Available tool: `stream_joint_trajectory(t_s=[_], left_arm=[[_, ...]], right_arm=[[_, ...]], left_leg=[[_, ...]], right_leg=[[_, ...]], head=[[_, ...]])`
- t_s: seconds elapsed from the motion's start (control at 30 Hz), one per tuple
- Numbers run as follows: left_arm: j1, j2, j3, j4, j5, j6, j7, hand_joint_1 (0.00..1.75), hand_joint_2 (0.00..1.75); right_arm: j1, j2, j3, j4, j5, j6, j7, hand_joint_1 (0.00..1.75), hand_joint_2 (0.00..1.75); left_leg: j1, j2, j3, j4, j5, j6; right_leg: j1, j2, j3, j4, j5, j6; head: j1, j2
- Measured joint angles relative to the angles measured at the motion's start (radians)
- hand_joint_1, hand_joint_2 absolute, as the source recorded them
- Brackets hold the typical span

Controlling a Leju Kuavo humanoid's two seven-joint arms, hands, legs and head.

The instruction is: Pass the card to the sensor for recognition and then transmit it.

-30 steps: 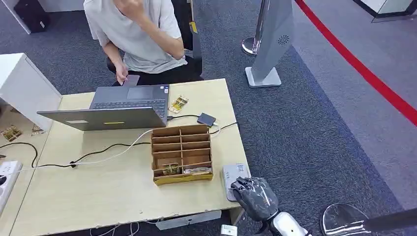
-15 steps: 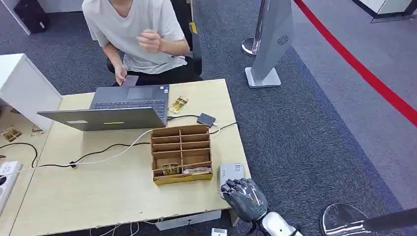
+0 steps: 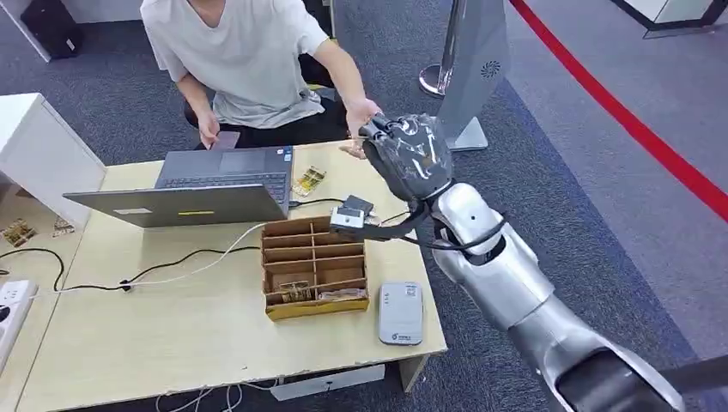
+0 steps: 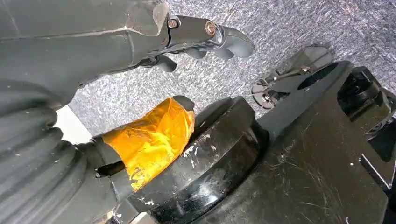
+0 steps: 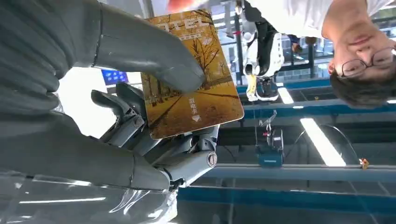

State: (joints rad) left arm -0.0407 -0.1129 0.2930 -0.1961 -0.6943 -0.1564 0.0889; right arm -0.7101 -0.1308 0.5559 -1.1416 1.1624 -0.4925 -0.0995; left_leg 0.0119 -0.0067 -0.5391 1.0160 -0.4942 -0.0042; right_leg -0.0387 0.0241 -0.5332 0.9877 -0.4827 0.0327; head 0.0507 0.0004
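Head view: right hand (image 3: 405, 154) raised above table (image 3: 172, 343), just beside person's hand (image 3: 359, 116); sensor (image 3: 401, 312) lying flat near box (image 3: 315, 268). Right wrist view: card (image 5: 191, 79) pinned between thumb and fingers (image 5: 187, 161). Left wrist view: left hand (image 4: 154, 46) hanging over carpet, fingers open, holding nothing.

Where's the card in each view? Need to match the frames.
Head view: card hidden behind the raised right robot hand, which reaches toward the person's hand.
Left wrist view: not in it; carpet and the left robot hand.
Right wrist view: card near the middle, pinched under the thumb.
Shared landmark: the person, seated behind the table in the head view, at the far edge in the right wrist view.
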Motion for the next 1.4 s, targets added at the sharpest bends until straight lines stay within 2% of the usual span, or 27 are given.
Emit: stream_joint_trajectory(t_s=[0.17,0.33,0.37,0.57,0.67,0.8,0.97,1.23,1.3,1.4], left_arm=[[-0.008,-0.001,0.0,0.0,-0.028,-0.007,0.013,0.0,1.75],[-0.009,-0.001,-0.001,0.0,-0.039,-0.012,0.0,0.0,1.75],[-0.009,-0.002,-0.001,0.0,-0.039,-0.015,-0.004,0.0,1.75],[-0.009,-0.001,-0.001,0.0,-0.044,-0.03,-0.02,0.0,1.75],[-0.008,-0.001,-0.001,0.0,-0.035,-0.027,-0.019,0.0,1.75],[-0.007,-0.002,-0.001,0.0,-0.024,-0.019,-0.018,0.0,1.75],[-0.001,-0.006,0.011,0.0,-0.002,-0.003,-0.009,0.0,1.75],[0.011,-0.018,0.071,0.0,0.042,0.021,-0.006,0.0,1.75],[0.013,-0.019,0.088,0.0,0.049,0.026,-0.006,0.0,1.75],[0.014,-0.023,0.106,0.0,0.052,0.028,-0.005,0.0,1.75]], right_arm=[[-0.141,0.055,0.084,0.192,0.084,0.023,0.054,1.75,1.75],[-0.222,0.111,0.133,0.335,0.086,0.017,0.066,1.75,1.75],[-0.228,0.119,0.14,0.352,0.085,0.017,0.065,0.0,1.75],[-0.232,0.148,0.176,0.399,0.067,0.009,0.051,0.0,1.75],[-0.223,0.148,0.185,0.4,0.05,-0.011,0.039,0.0,1.75],[-0.162,0.122,0.195,0.329,0.028,-0.04,0.023,0.0,1.75],[0.0,0.032,0.196,0.092,0.028,-0.097,0.016,0.0,1.75],[0.402,-0.131,0.159,-0.309,0.037,-0.182,-0.039,0.0,1.75],[0.502,-0.172,0.154,-0.394,0.024,-0.185,-0.06,0.0,1.75],[0.619,-0.204,0.153,-0.454,-0.008,-0.168,-0.088,0.0,1.75]], left_leg=[[0.0,0.0,0.0,0.0,0.0,0.0],[0.0,-0.003,-0.001,0.0,0.0,0.0],[0.0,-0.003,-0.002,0.0,0.0,0.0],[0.0,-0.005,-0.003,0.0,0.0,0.0],[0.0,-0.005,-0.003,0.0,0.0,0.0],[0.0,-0.005,-0.003,0.0,0.0,0.0],[0.0,-0.007,-0.003,0.0,0.0,0.0],[0.0,-0.011,-0.003,0.0,-0.003,0.001],[0.0,-0.01,-0.003,0.0,-0.003,0.001],[0.0,-0.009,-0.003,0.0,-0.004,0.001]], right_leg=[[0.0,0.0,-0.001,0.0,0.0,0.0],[0.0,-0.002,-0.001,0.0,0.0,0.0],[0.0,-0.003,-0.001,0.0,0.0,0.0],[0.0,-0.004,-0.002,0.0,0.0,0.0],[0.0,-0.004,-0.002,-0.001,0.0,0.0],[0.0,-0.004,-0.002,-0.001,0.0,0.0],[0.0,-0.006,-0.002,-0.002,-0.001,0.0],[0.0,-0.011,0.0,-0.004,-0.005,0.002],[0.0,-0.011,0.0,-0.004,-0.005,0.001],[0.0,-0.009,0.0,-0.004,-0.005,0.001]], head=[[0.0,0.0],[0.0,0.0],[0.0,0.0],[0.0,0.0],[0.0,0.0],[0.0,0.0],[0.0,0.0],[0.0,0.0],[0.0,0.0],[0.0,0.0]])
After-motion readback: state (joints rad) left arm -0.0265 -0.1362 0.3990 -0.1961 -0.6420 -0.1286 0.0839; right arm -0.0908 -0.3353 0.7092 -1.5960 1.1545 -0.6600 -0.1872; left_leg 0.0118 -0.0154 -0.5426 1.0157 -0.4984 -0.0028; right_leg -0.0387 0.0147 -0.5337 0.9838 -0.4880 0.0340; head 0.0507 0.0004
